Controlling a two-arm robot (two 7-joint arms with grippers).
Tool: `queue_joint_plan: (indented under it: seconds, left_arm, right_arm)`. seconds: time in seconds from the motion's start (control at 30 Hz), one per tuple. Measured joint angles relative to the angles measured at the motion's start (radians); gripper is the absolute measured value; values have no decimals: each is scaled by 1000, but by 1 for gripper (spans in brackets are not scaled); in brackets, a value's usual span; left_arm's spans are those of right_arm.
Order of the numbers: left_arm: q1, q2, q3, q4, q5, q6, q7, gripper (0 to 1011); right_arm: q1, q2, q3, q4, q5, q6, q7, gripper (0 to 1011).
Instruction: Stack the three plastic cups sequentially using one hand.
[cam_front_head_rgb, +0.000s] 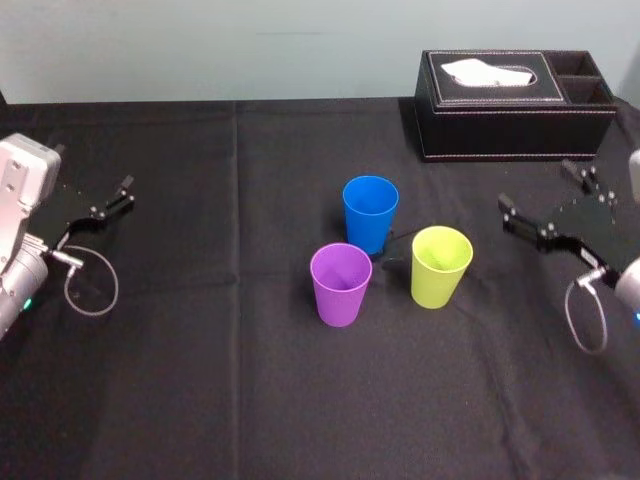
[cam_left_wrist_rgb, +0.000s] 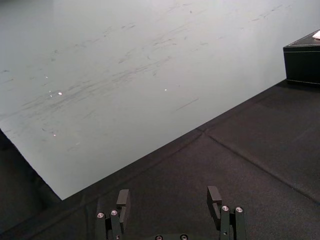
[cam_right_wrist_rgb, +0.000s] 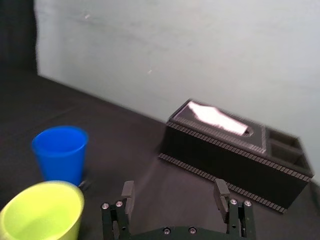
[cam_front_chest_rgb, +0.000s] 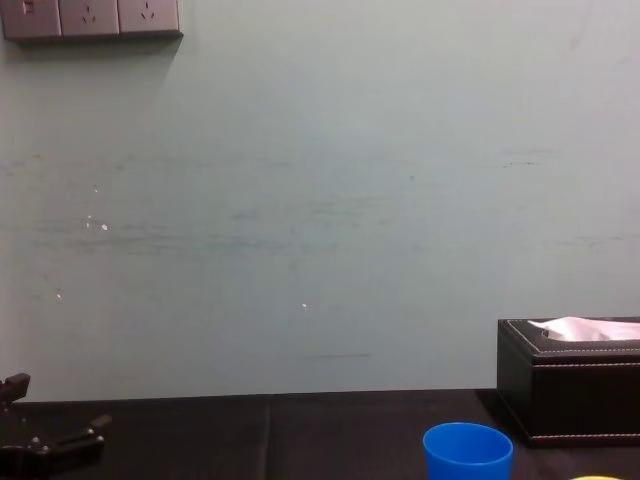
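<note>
The right gripper (cam_front_head_rgb: 537, 187) hangs wide open and empty at the right side of the table (cam_front_head_rgb: 200, 400), and the left gripper (cam_front_head_rgb: 92, 167) does likewise at the left. Between them the blue cup (cam_front_head_rgb: 370, 210), purple cup (cam_front_head_rgb: 341, 280) and green cup (cam_front_head_rgb: 441, 262) stand upright close together, unstacked, in front of a tissue box (cam_front_head_rgb: 510, 100).

The left arm's black two-fingered claw (cam_left_wrist_rgb: 169, 197) hangs just above a black cloth-covered surface (cam_left_wrist_rgb: 240, 165), its flat fingers (cam_left_wrist_rgb: 123, 199) spread apart with nothing between them. Beyond the claw the cloth runs up to a pale grey-green wall (cam_left_wrist_rgb: 125, 75) marked with faint scuffs. Well away from the claw, near that wall, a black leather box (cam_left_wrist_rgb: 304, 65) stands on the surface.
</note>
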Motion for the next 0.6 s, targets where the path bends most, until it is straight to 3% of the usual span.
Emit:
queue_joint_plan:
  seconds: [0.13,0.33,0.6]
  left_arm:
    - [0,0,0,0,0,0,0,1010]
    - [0,0,0,0,0,0,0,1010]
    - [0,0,0,0,0,0,0,1010]
  right_arm:
    - [-74,45,24,-60,34,39,48,1003]
    - [-161,81,40,-118,63,99,94,1003]
    - [-228,81,54,-159,100,149,129,1003]
